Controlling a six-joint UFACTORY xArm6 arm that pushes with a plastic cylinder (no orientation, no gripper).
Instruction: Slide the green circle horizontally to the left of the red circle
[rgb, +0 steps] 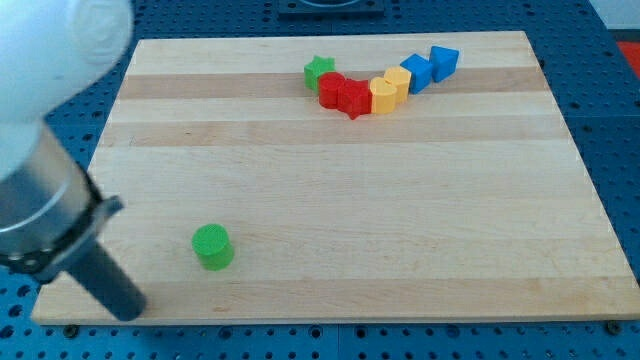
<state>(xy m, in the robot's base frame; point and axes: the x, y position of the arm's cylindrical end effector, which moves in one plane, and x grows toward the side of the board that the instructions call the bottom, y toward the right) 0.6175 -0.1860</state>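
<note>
The green circle (212, 246) stands alone near the board's bottom left. The red circle (332, 88) sits near the view's top centre, in a curved row of touching blocks, between a green star (319, 72) and a red star (355, 99). My tip (129, 307) rests near the board's bottom-left edge, to the left of and a little below the green circle, apart from it. The arm's pale body fills the view's left edge.
The row runs on to the right and upward: a yellow heart (382, 95), a yellow block (399, 81), a blue block (418, 72) and another blue block (444, 61). The wooden board (400, 220) lies on a blue perforated table.
</note>
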